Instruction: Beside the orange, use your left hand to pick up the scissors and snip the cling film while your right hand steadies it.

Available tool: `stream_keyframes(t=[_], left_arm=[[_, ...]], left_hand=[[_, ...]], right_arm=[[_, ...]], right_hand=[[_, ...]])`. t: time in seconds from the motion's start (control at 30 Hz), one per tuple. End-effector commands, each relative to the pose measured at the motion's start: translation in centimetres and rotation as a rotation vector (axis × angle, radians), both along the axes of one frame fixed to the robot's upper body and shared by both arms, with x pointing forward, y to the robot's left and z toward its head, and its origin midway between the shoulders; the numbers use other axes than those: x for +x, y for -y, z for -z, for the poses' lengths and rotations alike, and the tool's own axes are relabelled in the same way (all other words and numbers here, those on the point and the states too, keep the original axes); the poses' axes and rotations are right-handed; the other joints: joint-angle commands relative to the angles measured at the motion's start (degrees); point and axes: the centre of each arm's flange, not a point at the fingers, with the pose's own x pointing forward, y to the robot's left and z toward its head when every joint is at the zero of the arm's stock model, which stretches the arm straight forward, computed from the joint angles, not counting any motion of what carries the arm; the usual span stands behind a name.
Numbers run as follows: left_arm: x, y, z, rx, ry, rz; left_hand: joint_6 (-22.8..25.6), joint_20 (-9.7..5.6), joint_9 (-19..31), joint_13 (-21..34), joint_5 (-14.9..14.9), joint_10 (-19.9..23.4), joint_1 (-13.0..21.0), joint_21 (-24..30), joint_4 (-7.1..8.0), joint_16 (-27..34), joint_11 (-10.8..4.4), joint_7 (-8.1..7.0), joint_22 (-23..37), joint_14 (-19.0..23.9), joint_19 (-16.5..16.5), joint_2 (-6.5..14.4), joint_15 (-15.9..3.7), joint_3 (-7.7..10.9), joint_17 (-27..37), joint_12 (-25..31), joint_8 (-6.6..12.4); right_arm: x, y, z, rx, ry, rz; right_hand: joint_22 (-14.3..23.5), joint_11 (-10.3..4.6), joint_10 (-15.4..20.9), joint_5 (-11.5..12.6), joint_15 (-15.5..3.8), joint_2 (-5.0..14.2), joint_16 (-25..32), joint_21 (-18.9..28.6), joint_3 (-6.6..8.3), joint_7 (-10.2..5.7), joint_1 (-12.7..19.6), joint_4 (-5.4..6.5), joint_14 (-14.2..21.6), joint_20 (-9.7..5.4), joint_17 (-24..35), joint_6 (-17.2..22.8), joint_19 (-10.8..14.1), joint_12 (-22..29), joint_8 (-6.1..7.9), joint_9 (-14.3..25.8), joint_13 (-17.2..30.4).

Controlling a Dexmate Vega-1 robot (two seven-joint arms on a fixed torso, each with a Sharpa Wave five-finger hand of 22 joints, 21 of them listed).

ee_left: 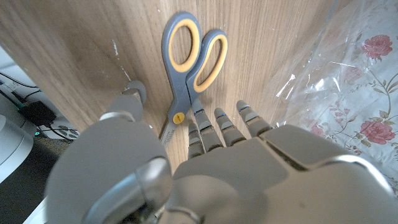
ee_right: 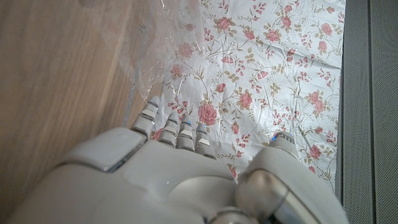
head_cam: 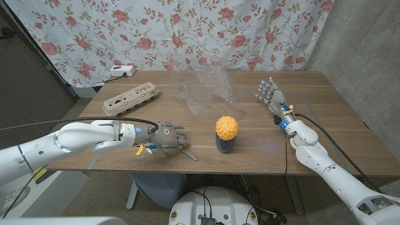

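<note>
**Left hand over the scissors, right hand raised beyond the orange**

From my remote seat, the scissors [head_cam: 185,152] are largely covered in the head view: only the closed blades poke out from under my left hand [head_cam: 165,135], pointing towards the near table edge, left of the orange [head_cam: 227,127]. The left wrist view fills the gap, showing grey handles with yellow-lined loops lying on the wood, the pivot just ahead of the fingertips [ee_left: 200,118], thumb off to one side. Fingers are extended and slightly apart above the tool; I cannot tell whether they touch it, and nothing is gripped. I can read no brand or writing on the scissors.

The orange sits on a dark cup [head_cam: 225,144] whose lower part is all I can see. The cling film [head_cam: 209,90], behind the orange, is clear and hard to trace; its edges fade into the table [head_cam: 325,128]. My right hand [head_cam: 270,95] stands right of the orange, fingers spread and upright, holding nothing, near the film but apart from it. An egg carton [head_cam: 130,99] lies far left of the orange; a white power strip [head_cam: 121,71] behind it bears no legible marking
</note>
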Motion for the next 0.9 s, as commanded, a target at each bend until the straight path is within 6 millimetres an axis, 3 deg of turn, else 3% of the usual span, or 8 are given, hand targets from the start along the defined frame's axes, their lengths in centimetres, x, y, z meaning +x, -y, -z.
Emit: stream_keyframes(t=[0.03,0.2,0.47,0.9], left_arm=[[0.14,0.0,0.29,0.002,-0.013,-0.008],[0.09,0.03,0.32,-0.006,-0.02,0.0],[0.02,0.0,0.36,-0.009,-0.032,0.017],[0.13,0.14,0.65,-0.009,-0.042,0.025]], left_hand=[[0.34,-0.12,0.23,-0.08,-0.07,0.81,-0.12,-0.23,-0.09,0.39,0.0,-0.25,0.13,-0.14,-0.14,0.36,-0.24,-0.33,0.14,-0.22,0.56],[1.07,-0.11,0.23,-0.33,-0.03,3.03,-0.15,-0.22,-0.05,0.7,-0.64,-0.33,0.13,0.36,-0.14,0.62,-0.49,-0.63,0.09,0.12,0.8],[3.39,-0.35,0.22,0.04,0.19,10.73,1.85,-0.05,-0.84,1.26,-2.04,-0.77,0.12,3.78,0.35,1.76,-1.7,-0.25,-0.11,3.21,1.23],[4.51,-0.33,0.22,0.62,0.39,12.52,4.57,0.04,-1.65,0.73,-2.48,-0.95,0.11,5.01,0.72,2.32,-2.41,1.11,-0.21,4.71,1.08]], right_arm=[[0.14,0.02,-0.02,0.005,0.002,0.0],[0.23,0.02,0.04,0.012,0.0,0.002],[0.31,-0.04,0.09,0.011,0.003,0.0],[0.46,-0.19,0.54,0.015,-0.005,-0.004]], right_hand=[[0.26,0.02,0.29,-0.16,0.16,0.17,0.44,0.34,0.09,0.08,0.37,-0.44,-0.5,-0.13,0.21,0.45,-0.4,0.44,0.0,0.11,0.07],[0.26,-0.02,0.34,-0.16,0.11,0.18,0.43,0.34,0.1,0.04,0.38,-0.45,-0.53,-0.13,0.2,0.44,-0.44,0.46,-0.01,0.11,0.07],[0.26,-0.04,0.31,-0.17,0.13,0.22,0.44,0.33,0.11,-0.05,0.39,-0.46,-0.54,-0.13,0.2,0.42,-0.49,0.45,-0.04,0.11,0.07],[0.26,-0.11,0.2,-0.18,0.23,0.21,0.45,0.34,0.11,-0.47,0.39,-0.47,-0.57,-0.14,0.19,0.45,-0.57,0.41,-0.06,0.11,0.07]])
